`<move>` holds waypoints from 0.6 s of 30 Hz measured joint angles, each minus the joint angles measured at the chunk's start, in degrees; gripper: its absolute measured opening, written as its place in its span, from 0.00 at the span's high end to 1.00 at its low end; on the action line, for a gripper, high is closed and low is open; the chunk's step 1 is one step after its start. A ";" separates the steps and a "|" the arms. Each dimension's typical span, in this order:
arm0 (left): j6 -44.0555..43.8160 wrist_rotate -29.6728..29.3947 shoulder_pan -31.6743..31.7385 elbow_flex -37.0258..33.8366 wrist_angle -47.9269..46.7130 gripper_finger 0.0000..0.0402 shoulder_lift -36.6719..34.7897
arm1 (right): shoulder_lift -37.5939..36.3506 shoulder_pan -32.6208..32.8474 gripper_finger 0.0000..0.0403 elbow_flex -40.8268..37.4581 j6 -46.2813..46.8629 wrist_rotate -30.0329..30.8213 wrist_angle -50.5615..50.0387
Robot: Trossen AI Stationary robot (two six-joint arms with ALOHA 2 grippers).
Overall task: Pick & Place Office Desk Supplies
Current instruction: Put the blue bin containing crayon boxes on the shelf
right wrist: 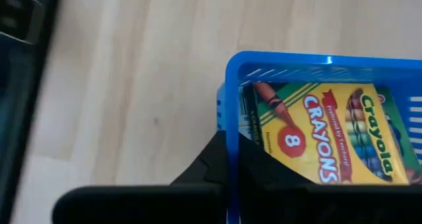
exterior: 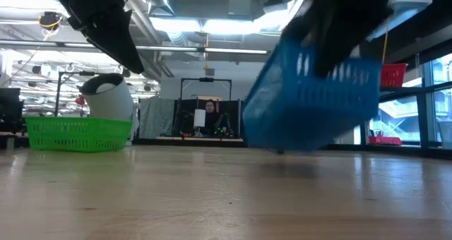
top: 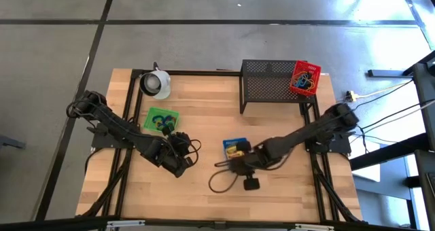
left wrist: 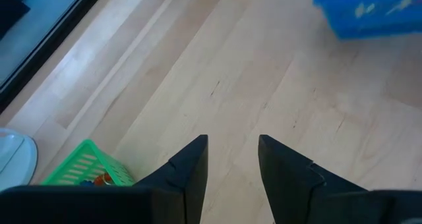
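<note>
Wooden table (top: 204,122): green basket (top: 162,119) beside white cup (top: 155,83).

From overhead, the right hand (top: 239,164) covers part of the blue basket (top: 236,148), and the contents are too small to make out. In the right wrist view the crayon box (right wrist: 330,135) runs off the edge, one finger (right wrist: 264,168) overlapping its near corner. Level with the worktop, the blue basket blurs and both arms are cut off above. Items in the green basket (top: 162,120), beside the left hand (top: 183,149), are too small to identify.
</note>
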 joint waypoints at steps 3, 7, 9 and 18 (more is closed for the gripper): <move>0.00 0.01 0.00 0.00 0.00 0.68 0.00 | -3.98 1.60 0.98 0.00 1.36 2.75 -0.18; 0.00 -0.01 0.00 0.00 0.02 0.68 0.00 | -9.77 2.57 0.98 0.00 2.43 7.82 -0.87; 0.00 -0.01 0.00 0.02 0.02 0.68 0.00 | -12.81 2.72 0.98 0.00 2.54 10.38 -1.62; 0.00 -0.16 0.00 0.02 0.09 0.68 0.00 | -24.85 -2.99 0.98 0.00 0.95 16.48 -7.73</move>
